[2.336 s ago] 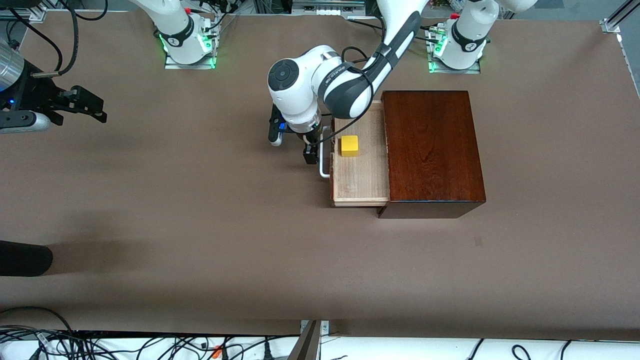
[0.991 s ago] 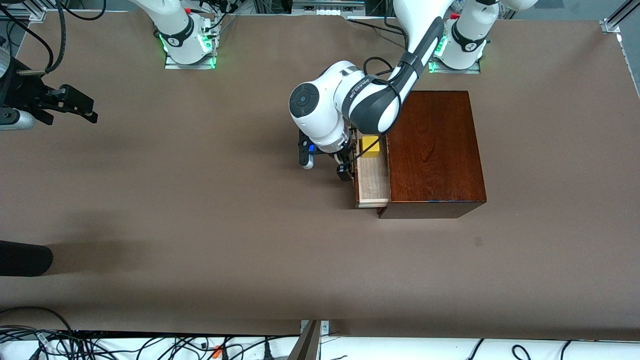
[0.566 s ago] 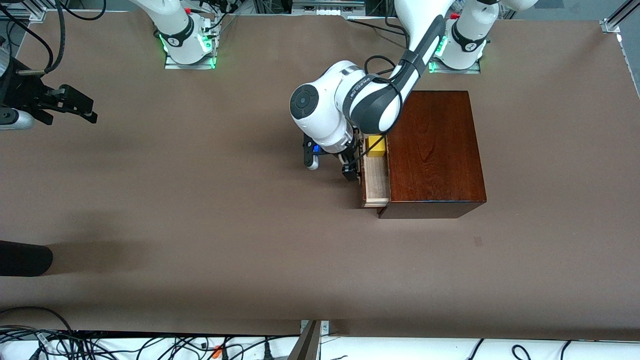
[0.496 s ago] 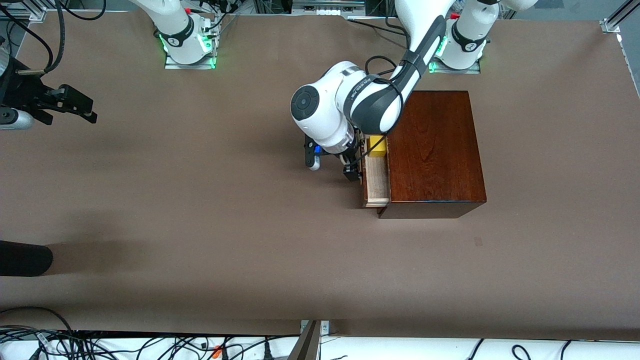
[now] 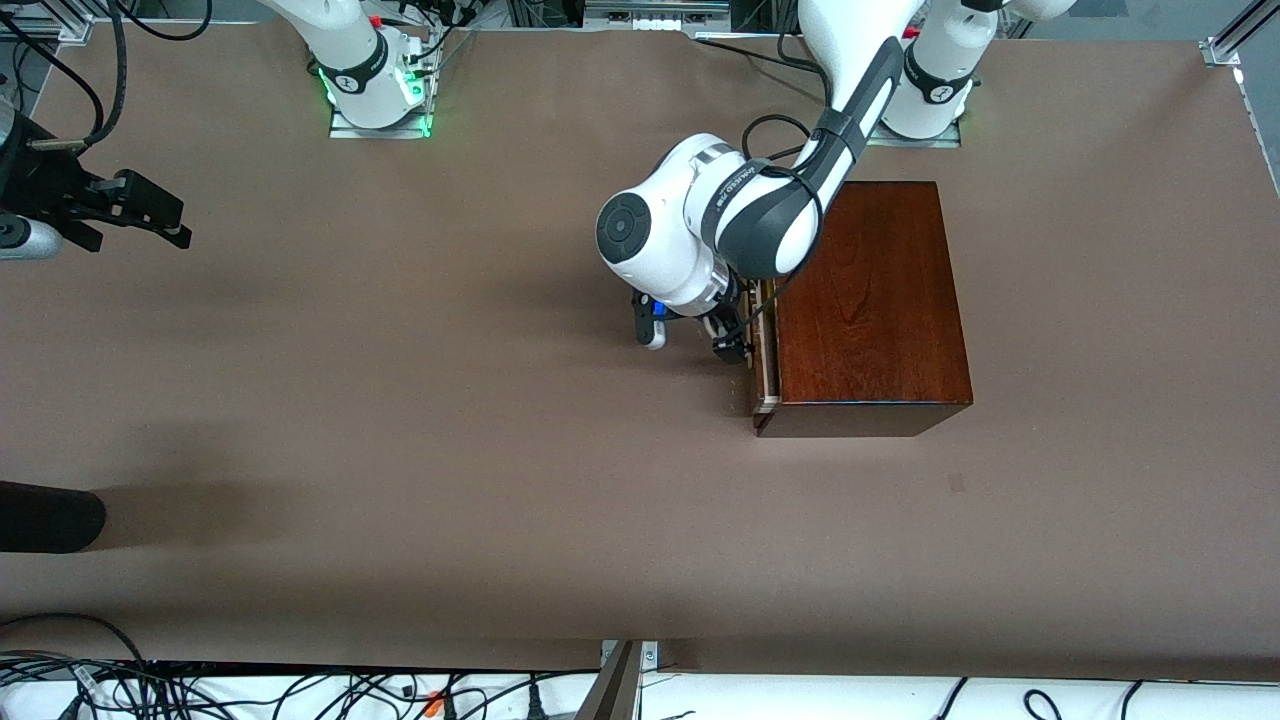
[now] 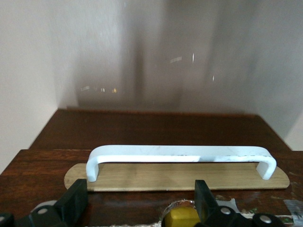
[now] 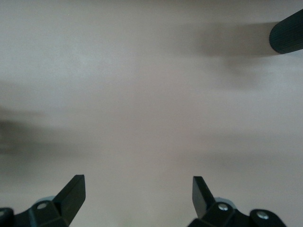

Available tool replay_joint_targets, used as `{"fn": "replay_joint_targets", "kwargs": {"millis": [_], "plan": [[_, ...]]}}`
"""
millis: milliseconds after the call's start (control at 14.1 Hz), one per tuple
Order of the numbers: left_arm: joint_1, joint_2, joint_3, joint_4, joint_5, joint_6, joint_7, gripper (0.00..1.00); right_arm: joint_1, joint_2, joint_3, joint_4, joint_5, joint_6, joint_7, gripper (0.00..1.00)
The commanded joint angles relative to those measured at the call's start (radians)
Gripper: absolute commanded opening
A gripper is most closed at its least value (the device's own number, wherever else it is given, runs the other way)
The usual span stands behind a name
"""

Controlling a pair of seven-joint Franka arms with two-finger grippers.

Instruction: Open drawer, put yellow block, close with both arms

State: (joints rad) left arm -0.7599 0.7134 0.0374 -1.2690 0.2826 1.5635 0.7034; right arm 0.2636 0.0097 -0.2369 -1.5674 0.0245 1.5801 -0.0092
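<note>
The wooden box (image 5: 870,300) is a glossy reddish-brown block with visible grain, standing on the matte brown table (image 5: 400,450) toward the left arm's end. The drawer (image 5: 767,350) is pushed almost fully in: only a thin strip of its pale wood edge shows at the box's face. In the left wrist view its dark front carries a flat, rounded brass-coloured plate (image 6: 176,176) and a smooth white U-shaped bar handle (image 6: 180,153), slightly scuffed. The yellow block (image 6: 182,217) shows there only as a small bright patch low between the fingers; whether it lies in the drawer cannot be told from this. The left gripper (image 5: 735,345) sits just in front of the drawer face, its black fingers (image 6: 73,201) spread apart, close to the handle, holding nothing. The right gripper (image 5: 150,210) waits over bare table at the right arm's end, its fingers (image 7: 71,191) wide apart and empty.
</note>
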Motion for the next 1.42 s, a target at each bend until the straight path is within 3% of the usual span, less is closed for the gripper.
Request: {"fn": "replay_joint_targets", "kwargs": {"millis": [0,496,708,920,1345], "plan": [[0.001,-0.045,0.002,-0.069,0.066,-0.031,0.011,1.0,-0.006,0.007,0.005,0.02,0.005,-0.002,0.008,1.0],[0.008,-0.038,0.002,-0.072,0.121,-0.105,0.013,1.0,-0.007,0.007,0.005,0.02,0.005,0.018,0.003,1.0],[-0.005,-0.031,-0.014,-0.053,0.104,-0.056,-0.034,1.0,-0.004,0.007,0.005,0.02,0.005,0.018,0.003,1.0],[-0.07,-0.028,-0.028,-0.03,0.047,0.022,-0.23,1.0,-0.004,0.007,0.005,0.02,0.005,0.018,0.003,1.0],[-0.111,-0.06,-0.033,0.155,-0.043,0.021,-0.779,1.0,-0.004,0.007,0.005,0.02,0.005,0.018,0.0,1.0]]}}
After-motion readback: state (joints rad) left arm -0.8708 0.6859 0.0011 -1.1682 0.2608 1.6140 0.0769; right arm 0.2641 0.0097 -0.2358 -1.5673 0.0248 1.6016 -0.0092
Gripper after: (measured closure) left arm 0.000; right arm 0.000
